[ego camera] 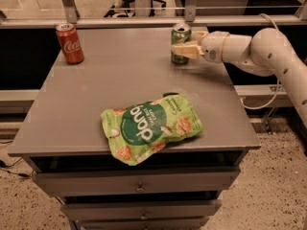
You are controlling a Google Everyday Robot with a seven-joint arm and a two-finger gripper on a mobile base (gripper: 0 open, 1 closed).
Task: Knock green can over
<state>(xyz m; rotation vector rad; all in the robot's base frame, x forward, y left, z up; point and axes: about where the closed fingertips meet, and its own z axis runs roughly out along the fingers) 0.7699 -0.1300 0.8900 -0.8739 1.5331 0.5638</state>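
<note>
Scene: grey table w/ drawers below, seen from the front and slightly above; clock directions read on the tabletop, 12 = far edge.
Green can: upright at approx. 1 o'clock, near the far edge, silver top showing.
Red can: upright at approx. 11 o'clock, well apart from the green one.
Snack bag: flat, green, at approx. 6 o'clock, one corner hanging over the front edge.
Gripper: on a white arm reaching in from 3 o'clock, level w/ the green can.
Fingers: closing, not clamped. The near one crosses in front of the can's middle; the far one ends just beside the can's top at its 2 o'clock.
Can vs fingers: can stands btwn the tips or right at them. Whether either pad actually touches it cannot be told.
Handling (a judgement): thin aluminium, prob. light, smooth and slippery, stiff enough for a push but easy to dent. Tall and narrow, so tippy.
Where to push: low on the wall, near the base. A low push would likely just slide it across the table.
Next move needs: a grasp around the can, no sweep req'd.
Risk: can may roll once down, and the far edge is close.
</note>
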